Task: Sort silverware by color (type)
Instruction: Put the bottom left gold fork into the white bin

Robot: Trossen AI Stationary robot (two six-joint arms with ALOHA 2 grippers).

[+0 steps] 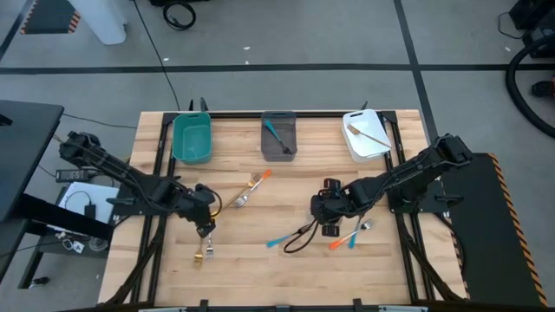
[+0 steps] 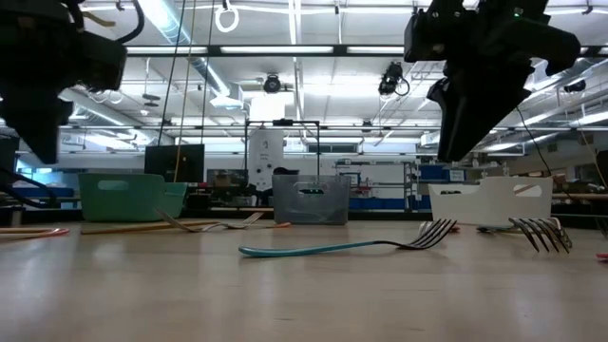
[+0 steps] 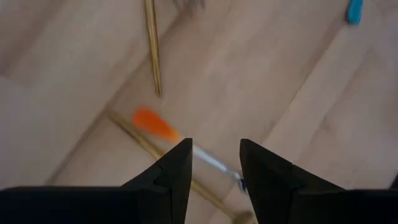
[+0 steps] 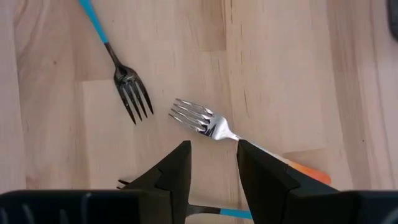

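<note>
Several slim forks lie flat on the wooden table. An orange-handled fork and a golden one lie left of centre, and another golden one lies nearer the front. My left gripper hangs open above this spot; its wrist view shows an orange-handled fork and a golden handle below the fingers. My right gripper hangs open over a blue fork and an orange-handled fork, right of centre. A third blue fork lies mid-table.
Along the far edge stand a teal bin, a grey bin with a blue fork inside, and a white bin with a golden fork inside. A black cable loop lies beside my right gripper.
</note>
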